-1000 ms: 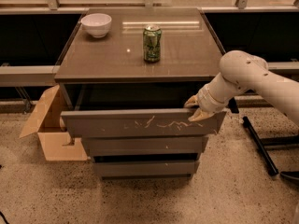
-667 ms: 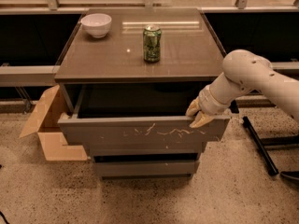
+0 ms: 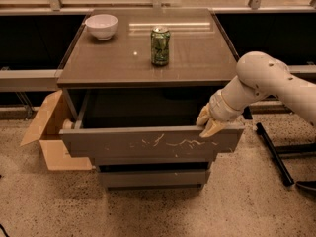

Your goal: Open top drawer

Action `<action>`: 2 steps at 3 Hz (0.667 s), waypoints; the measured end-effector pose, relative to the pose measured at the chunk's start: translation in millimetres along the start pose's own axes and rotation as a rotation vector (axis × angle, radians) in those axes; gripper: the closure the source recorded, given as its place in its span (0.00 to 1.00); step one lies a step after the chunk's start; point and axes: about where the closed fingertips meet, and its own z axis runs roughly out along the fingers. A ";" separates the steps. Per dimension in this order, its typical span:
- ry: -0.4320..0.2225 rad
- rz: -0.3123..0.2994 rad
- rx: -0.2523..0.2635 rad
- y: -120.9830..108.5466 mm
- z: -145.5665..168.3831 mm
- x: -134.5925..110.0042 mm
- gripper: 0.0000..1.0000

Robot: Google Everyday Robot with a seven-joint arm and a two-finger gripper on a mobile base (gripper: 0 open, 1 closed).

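Observation:
The top drawer (image 3: 148, 143) is a wide grey-brown drawer with pale scratch marks across its flat front. It stands pulled out from the cabinet, its dark inside showing behind the front panel. My gripper (image 3: 209, 123) sits at the top edge of the drawer front near its right end, on the end of my white arm (image 3: 266, 83) that reaches in from the right. The tan fingers rest over the drawer's rim.
The cabinet's brown top (image 3: 197, 53) carries a white bowl (image 3: 101, 25) at the back left and a green can (image 3: 160, 45) in the middle. Two narrower drawer fronts (image 3: 153, 177) sit below. An open cardboard box (image 3: 47, 137) lies on the floor at left. Black legs (image 3: 274, 154) stand at right.
The top drawer has slid further out toward the camera, and my gripper has moved with its front edge.

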 end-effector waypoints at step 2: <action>0.000 0.000 0.000 0.0 0.1 0.0 0.38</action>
